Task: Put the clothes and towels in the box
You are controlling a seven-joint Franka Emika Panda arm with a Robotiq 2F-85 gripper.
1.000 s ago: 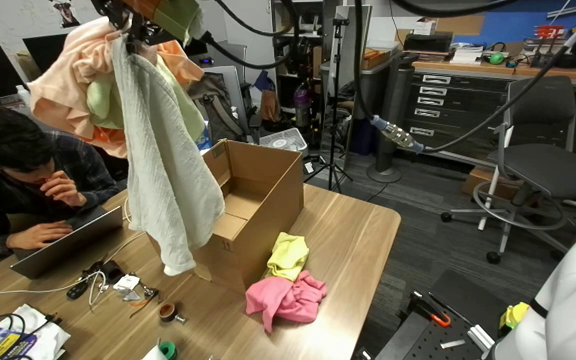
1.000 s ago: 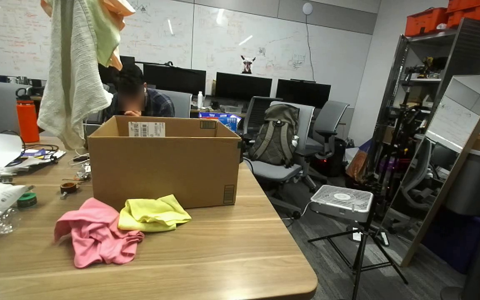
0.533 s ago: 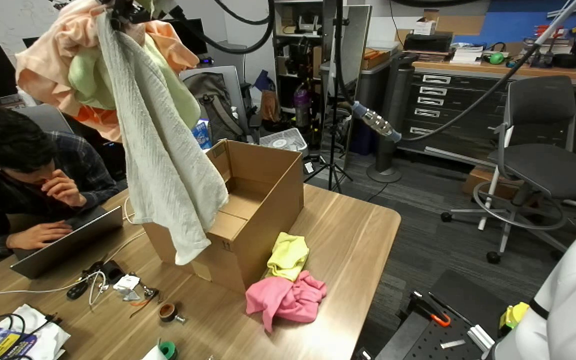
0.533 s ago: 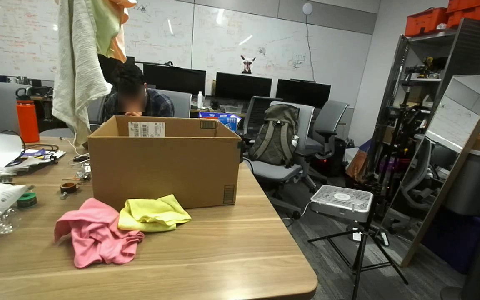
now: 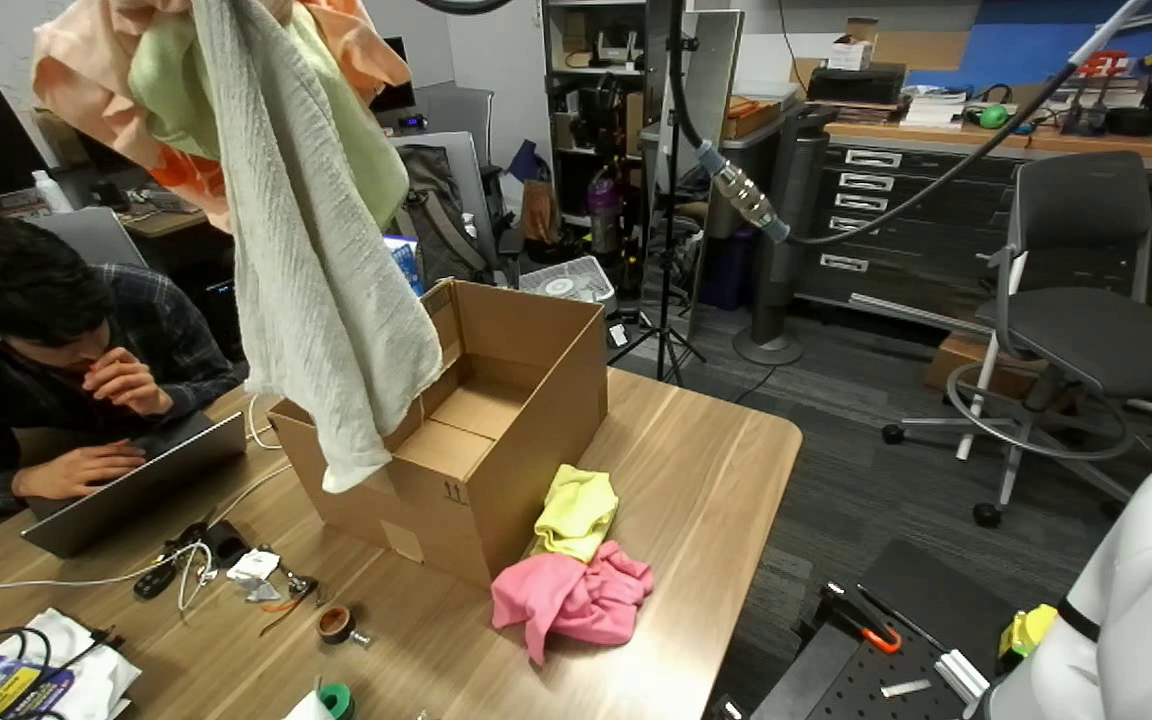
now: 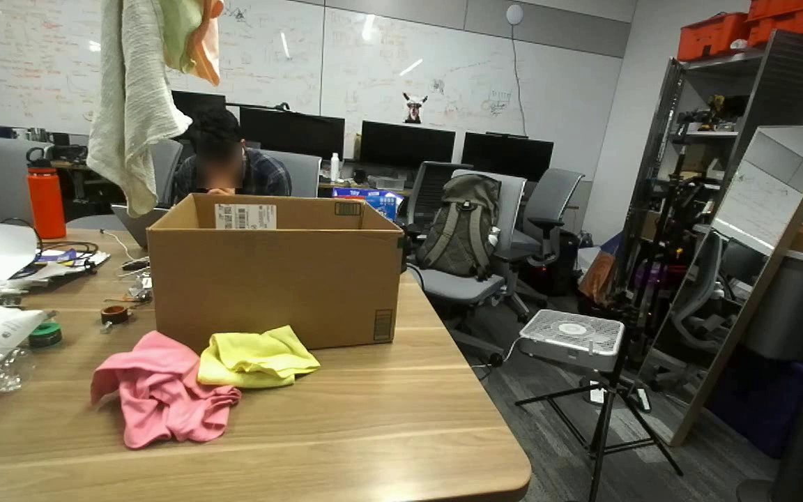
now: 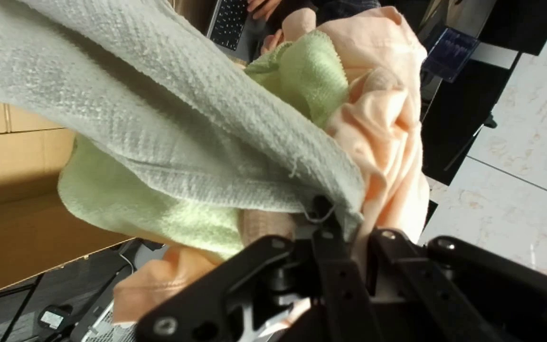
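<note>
An office, with scribbled whiteboard, dark monitors, grey swivel chairs and open laptop.

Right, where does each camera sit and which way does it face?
Wrist view: on the wrist, angled down past the pincer at the cloths it holds; box at left.
An exterior view: high up, looking down into the box; white arm section at right, no pincer.
An exterior view: just above box height, facing its long side and the whiteboard; no clear robot part.
Both exterior views share box, pink cloth, yellow cloth.
</note>
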